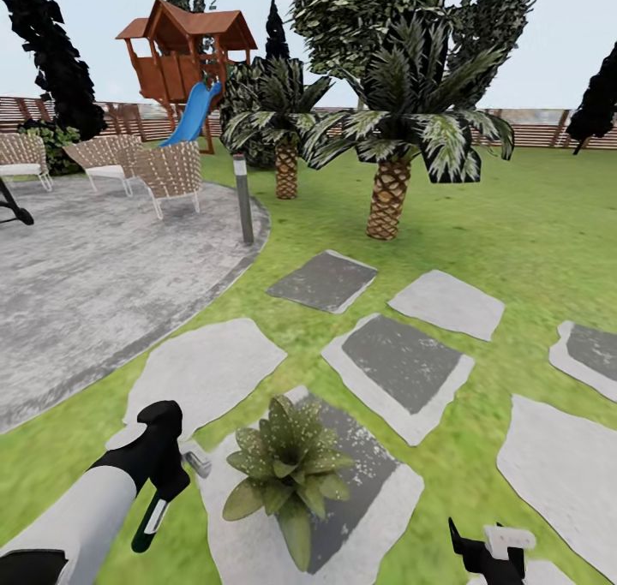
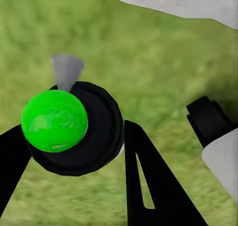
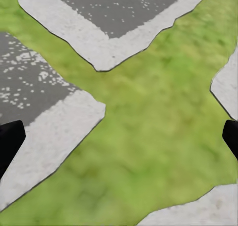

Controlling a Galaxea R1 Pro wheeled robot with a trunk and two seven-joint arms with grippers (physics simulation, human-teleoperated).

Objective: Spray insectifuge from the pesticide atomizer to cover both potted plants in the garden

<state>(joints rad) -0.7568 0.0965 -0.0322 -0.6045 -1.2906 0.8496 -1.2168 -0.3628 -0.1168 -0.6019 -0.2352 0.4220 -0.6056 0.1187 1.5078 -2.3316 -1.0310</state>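
Lawn (image 1: 514,225) and grey stepping stones (image 1: 398,362) surround you. Your left gripper (image 1: 163,461), arm reaching forward and low, clamps the pesticide atomizer (image 1: 158,504), nozzle toward the potted plant (image 1: 287,465) just beside it, whose leaves carry whitish specks. Your right gripper (image 1: 488,551) hangs spread wide above grass between stones.

White-flecked green potted plant (image 1: 290,465), grey stepping stones (image 1: 399,364)

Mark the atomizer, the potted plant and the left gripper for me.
atomizer (image 1: 155,516), head view, dark green body below the gripper
potted plant (image 1: 290,463), head view, rosette centre
left gripper (image 1: 171,469), head view, between the fingertips
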